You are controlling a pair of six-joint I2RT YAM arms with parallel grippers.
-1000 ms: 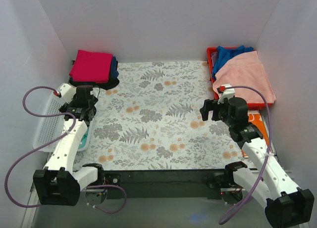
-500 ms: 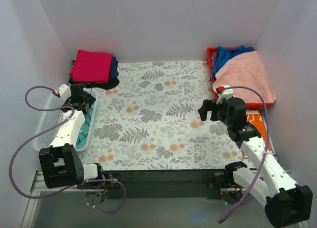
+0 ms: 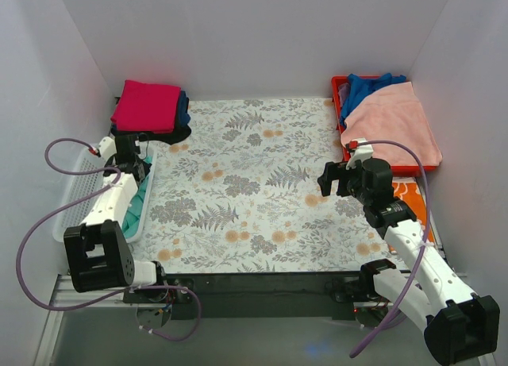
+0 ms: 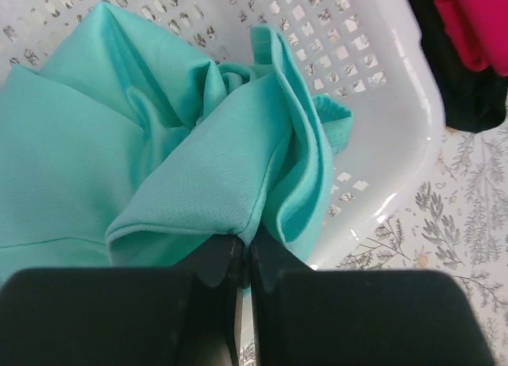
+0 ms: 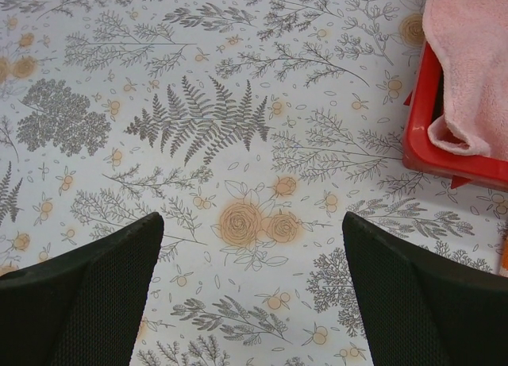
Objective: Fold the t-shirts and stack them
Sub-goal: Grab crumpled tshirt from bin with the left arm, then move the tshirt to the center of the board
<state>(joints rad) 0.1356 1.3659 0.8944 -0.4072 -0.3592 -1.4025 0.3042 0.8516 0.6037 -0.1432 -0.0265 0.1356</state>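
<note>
- Nearest the bases, along the left edge of the floral surface (image 3: 254, 199), the left arm is doubled back on itself. Its elbow sits low and its forearm reaches forward over the white basket (image 4: 397, 104).
- Its wrist tips down into that basket. The left fingers (image 4: 214, 263) are pinched together on a folded edge of the mint-teal t-shirt (image 4: 119, 167), which lies crumpled inside the basket.
- On the other side, the right arm stretches forward and inward with the wrist angled down. The right fingers (image 5: 79, 302) are spread wide with nothing between them, hovering over bare print near a corner of the red bin (image 5: 421, 136).
- As I read it, the step in hand is drawing the mint-teal shirt out. Spreading, folding and stacking it are all left to do.
- At the far left corner stands the finished part: a folded magenta t-shirt (image 3: 147, 105) on top, a dark blue t-shirt (image 3: 184, 108) showing at its side and a black t-shirt (image 3: 178, 134) beneath.
- At the far right, the red bin holds a pink cloth (image 3: 397, 120) draped over its rim and a blue garment (image 3: 369, 86) behind it. Both are unfolded and likely still to do, though I cannot tell whether they are shirts.
</note>
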